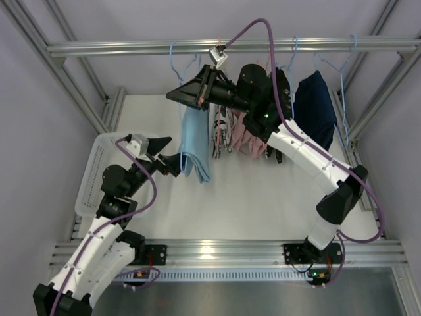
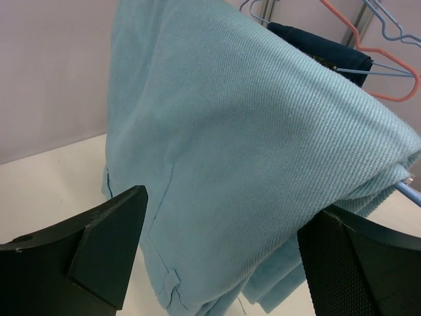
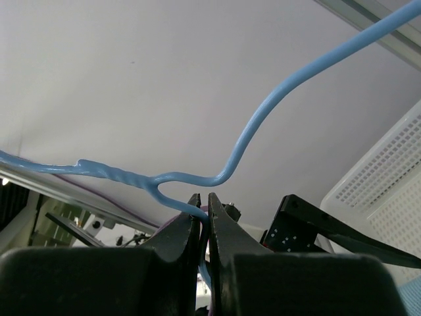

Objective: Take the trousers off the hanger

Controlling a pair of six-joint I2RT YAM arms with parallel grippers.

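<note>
The light blue trousers hang folded over a blue wire hanger on the rail. My right gripper is shut on that hanger's wire just below its twisted neck, seen at the right gripper in the wrist view. My left gripper is open at the trousers' left side. In the left wrist view the blue cloth hangs between the wide-apart fingers of the left gripper. Patterned trousers and pink trousers hang just right, partly behind my right arm.
A dark navy garment hangs at the right on another hanger. A white perforated basket stands at the table's left edge, also seen as the basket. An orange hanger hangs behind the blue cloth. Frame posts border both sides.
</note>
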